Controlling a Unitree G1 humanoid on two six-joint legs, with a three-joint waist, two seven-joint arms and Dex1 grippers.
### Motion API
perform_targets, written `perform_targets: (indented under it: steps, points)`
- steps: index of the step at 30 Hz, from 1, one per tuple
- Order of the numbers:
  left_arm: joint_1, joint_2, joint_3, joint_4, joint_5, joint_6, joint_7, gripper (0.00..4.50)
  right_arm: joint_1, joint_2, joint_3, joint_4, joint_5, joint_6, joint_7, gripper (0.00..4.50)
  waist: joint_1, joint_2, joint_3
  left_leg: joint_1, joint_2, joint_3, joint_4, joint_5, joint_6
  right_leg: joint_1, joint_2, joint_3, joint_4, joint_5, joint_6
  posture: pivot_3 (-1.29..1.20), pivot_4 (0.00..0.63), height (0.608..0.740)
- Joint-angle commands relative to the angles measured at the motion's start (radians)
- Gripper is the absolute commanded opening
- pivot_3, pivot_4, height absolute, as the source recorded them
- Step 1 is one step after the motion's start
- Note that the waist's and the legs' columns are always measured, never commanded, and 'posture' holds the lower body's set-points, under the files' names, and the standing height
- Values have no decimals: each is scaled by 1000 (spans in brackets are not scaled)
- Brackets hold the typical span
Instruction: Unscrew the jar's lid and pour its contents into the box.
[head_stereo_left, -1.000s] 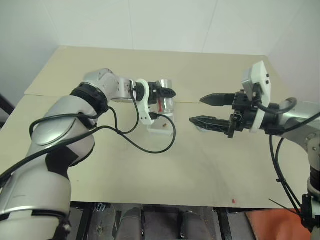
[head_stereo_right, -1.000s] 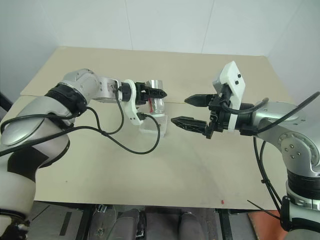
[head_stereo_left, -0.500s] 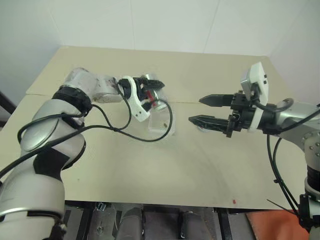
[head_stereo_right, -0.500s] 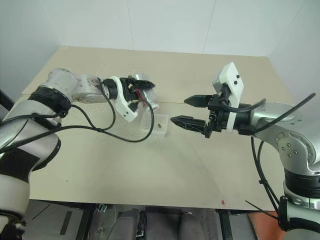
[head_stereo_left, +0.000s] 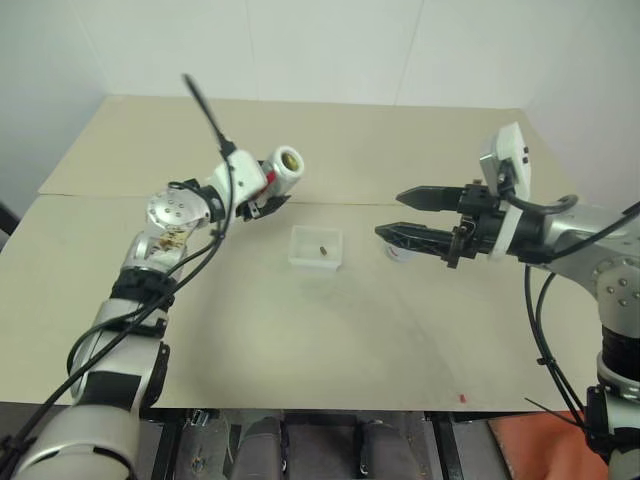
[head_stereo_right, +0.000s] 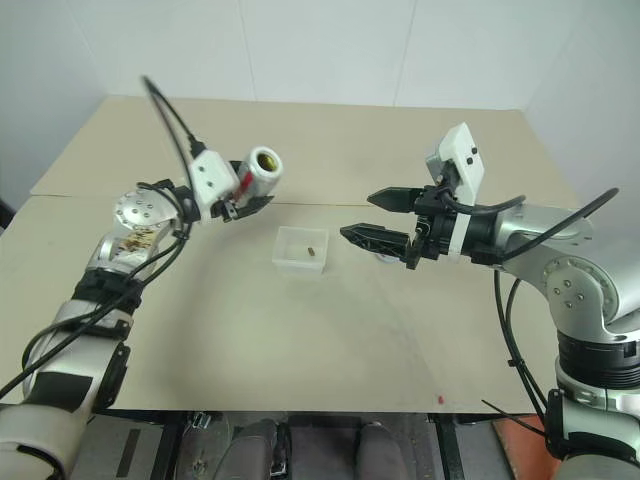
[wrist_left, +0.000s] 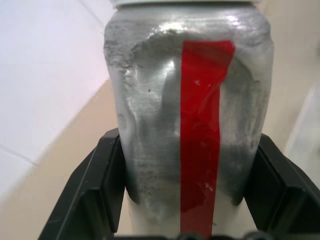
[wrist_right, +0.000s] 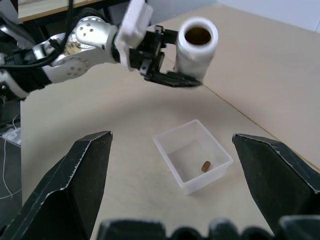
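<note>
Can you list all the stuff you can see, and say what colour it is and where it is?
jar: one, silvery with a red stripe, lid off, held roughly upright above the table, left of the box
box: one, clear white, in the middle of the table
bit: one, small and brown, inside the box
lid: one, greyish, on the table under the right gripper, mostly hidden
table: one, beige, under everything
red speck: one, near the table's front edge
left gripper: black fingers, shut on the jar
right gripper: black fingers, open, hanging right of the box
</note>
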Motion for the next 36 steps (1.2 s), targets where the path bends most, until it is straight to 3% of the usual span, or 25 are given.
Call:
perform_targets:
  steps: [1, 7, 12, 22, 28, 33, 36]
  points:
    - [104, -42, 100, -220, -111, 175, 82, 2837, -4, 11, -54, -33, 33, -2, -30, 4456, 0, 0, 0, 1, 0, -1, 0, 0, 0, 1, 0, 0, 0, 0, 0, 0, 150, 740]
    - [330, -183, 184, -385, -144, 268, 273, 2837, 35, 20, -68, -57, 40, -10, -54, 4456, 8, 0, 0, 2, 0, -3, 0, 0, 1, 2, 0, 1, 0, 0, 0, 0, 150, 740]
    - [368, -293, 221, -368, -99, 202, 449, 2837, 56, -8, -86, -64, 47, -2, -43, 4456, 14, 0, 0, 2, -1, -3, 0, -1, 2, 3, 0, 1, 0, 0, 0, 0, 150, 740]
    - [377, -338, 167, -196, 30, 39, 514, 2837, 74, -41, -77, -71, 54, -8, -38, 4456, 11, 0, 0, 3, -1, -2, -1, -2, 3, 3, 0, 1, -1, 0, 0, 0, 150, 740]
    - [376, -361, 168, -137, 39, -9, 531, 2837, 76, -47, -75, -77, 56, -7, -38, 4456, 12, 0, -1, 3, -1, -2, -1, -3, 5, 4, 0, 0, -1, 0, 0, 0, 150, 740]
    - [419, -348, 157, -202, 27, 45, 505, 4453, 86, -51, -76, -85, 53, -12, -37, 4500, 11, 0, -1, 3, -1, -3, -1, -4, 7, 3, 0, 1, -1, 0, 0, 0, 150, 740]
    - [458, -343, 150, -268, 25, 83, 499, 4483, 91, -50, -74, -88, 51, -15, -38, 4500, 11, 0, -1, 3, -1, -3, -1, -4, 6, 3, 0, 1, -1, 0, 0, 0, 150, 740]
